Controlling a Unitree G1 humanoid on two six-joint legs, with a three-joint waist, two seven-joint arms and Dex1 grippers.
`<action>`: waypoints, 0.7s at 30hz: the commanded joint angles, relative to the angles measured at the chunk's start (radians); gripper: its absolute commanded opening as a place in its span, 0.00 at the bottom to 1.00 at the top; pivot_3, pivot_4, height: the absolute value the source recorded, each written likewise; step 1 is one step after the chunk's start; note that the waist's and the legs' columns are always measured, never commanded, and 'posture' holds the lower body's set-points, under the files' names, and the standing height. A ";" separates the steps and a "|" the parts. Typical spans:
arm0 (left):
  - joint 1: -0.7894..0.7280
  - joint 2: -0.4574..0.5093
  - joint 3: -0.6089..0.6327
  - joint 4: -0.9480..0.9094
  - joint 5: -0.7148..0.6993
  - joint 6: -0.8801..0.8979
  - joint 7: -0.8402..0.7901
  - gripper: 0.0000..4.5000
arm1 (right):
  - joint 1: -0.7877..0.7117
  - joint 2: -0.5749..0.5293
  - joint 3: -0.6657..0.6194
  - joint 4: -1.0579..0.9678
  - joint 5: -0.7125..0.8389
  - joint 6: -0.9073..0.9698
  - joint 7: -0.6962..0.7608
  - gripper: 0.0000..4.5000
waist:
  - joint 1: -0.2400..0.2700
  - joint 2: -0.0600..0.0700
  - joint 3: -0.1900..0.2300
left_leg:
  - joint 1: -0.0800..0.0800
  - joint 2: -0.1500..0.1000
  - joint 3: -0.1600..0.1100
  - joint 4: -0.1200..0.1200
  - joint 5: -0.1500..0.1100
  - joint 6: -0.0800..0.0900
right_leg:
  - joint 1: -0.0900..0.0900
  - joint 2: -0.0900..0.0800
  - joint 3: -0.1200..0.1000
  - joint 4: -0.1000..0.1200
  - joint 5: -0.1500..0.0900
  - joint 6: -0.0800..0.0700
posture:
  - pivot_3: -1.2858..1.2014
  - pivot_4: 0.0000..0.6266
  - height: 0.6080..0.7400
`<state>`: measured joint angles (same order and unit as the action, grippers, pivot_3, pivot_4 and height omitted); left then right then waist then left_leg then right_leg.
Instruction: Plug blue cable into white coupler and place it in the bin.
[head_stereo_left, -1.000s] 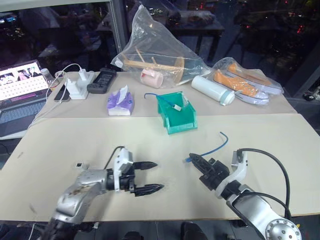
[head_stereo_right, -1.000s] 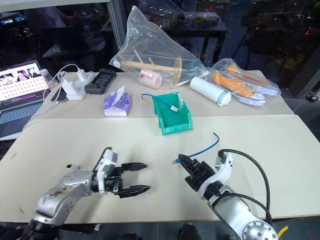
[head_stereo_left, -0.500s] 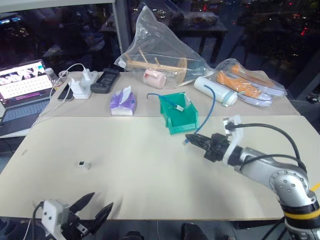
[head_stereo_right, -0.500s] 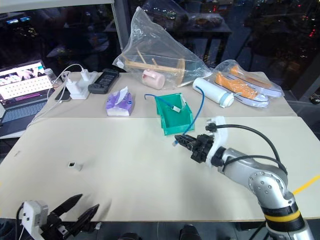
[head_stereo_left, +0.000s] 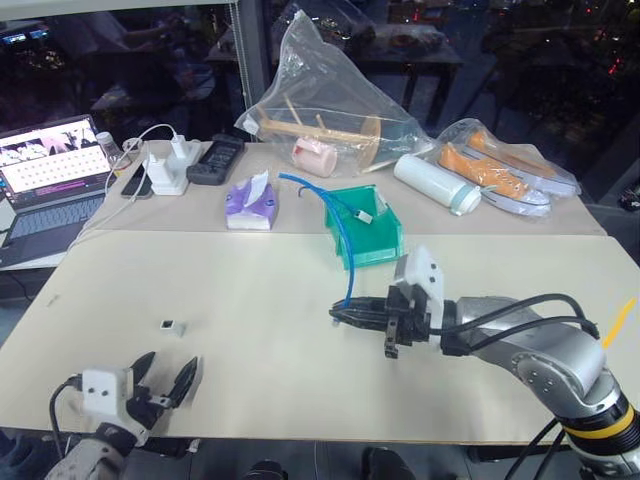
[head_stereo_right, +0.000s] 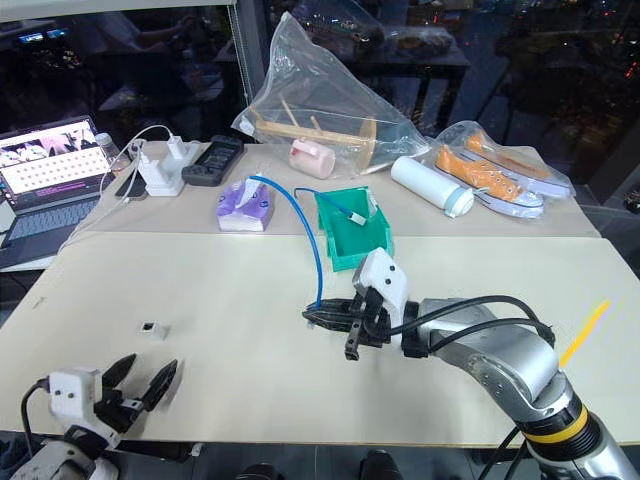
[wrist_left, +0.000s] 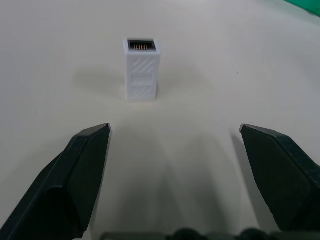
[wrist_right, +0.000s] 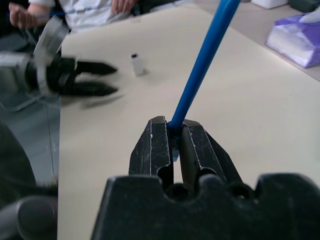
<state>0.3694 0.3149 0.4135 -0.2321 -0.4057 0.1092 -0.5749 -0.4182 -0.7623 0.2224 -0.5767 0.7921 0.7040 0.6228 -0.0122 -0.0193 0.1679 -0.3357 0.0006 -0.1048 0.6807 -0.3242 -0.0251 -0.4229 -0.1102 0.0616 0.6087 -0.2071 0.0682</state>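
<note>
- We see the coupler (head_stereo_left: 172, 327) standing upright on the worktop, near its left edge and towards the front, apart from everything else.
- The left gripper (head_stereo_left: 163, 381) sits at the front left corner, jaws spread wide and empty; the coupler lies straight ahead of it, just beyond the fingertips (wrist_left: 90, 145) and between their lines.
- The left arm is much the nearer to the coupler, so we judge the pickup falls to it.
- The coupler is a small white ribbed box, long axis vertical, with its dark socket facing up.
- The right gripper (head_stereo_right: 312, 317), over mid-worktop, is clamped tight on the cable (head_stereo_right: 305, 228) near its plug end.
- The cable is thin and bright blue; it arches up and back towards the bin (head_stereo_left: 385, 251) at the rear centre.
</note>
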 joint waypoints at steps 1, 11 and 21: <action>-0.097 0.032 -0.007 0.111 0.037 -0.008 0.038 1.00 | 0.019 -0.016 -0.031 -0.005 -0.066 -0.051 0.065 0.00 | 0.002 0.000 0.000 | 0.000 0.000 0.000 0.000 0.000 0.000 | 0.000 0.000 0.000 0.000 0.000 0.000 | 0.52 0.24 1.00; -0.280 0.048 -0.099 0.287 0.119 -0.045 0.044 0.74 | 0.097 -0.008 -0.100 -0.060 -0.113 -0.015 0.062 0.00 | 0.020 0.005 -0.003 | 0.002 0.000 -0.001 0.000 0.001 -0.002 | 0.001 0.000 0.000 0.002 0.001 -0.001 | 0.52 0.24 1.00; -0.454 0.172 -0.250 0.422 0.171 -0.134 -0.183 0.15 | 0.129 0.015 -0.162 -0.124 -0.098 0.068 -0.029 0.00 | 0.030 0.006 -0.004 | 0.000 -0.002 -0.002 0.000 0.003 -0.006 | 0.002 -0.001 -0.001 0.002 0.002 0.000 | 0.52 0.24 1.00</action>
<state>-0.0635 0.4857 0.2235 0.1655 -0.2554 -0.0088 -0.7040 -0.2878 -0.7537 0.0956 -0.6555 0.6817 0.7612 0.6108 0.0180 -0.0129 0.1641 -0.3355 -0.0010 -0.1071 0.6808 -0.3206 -0.0315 -0.4207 -0.1112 0.0603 0.6096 -0.2049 0.0687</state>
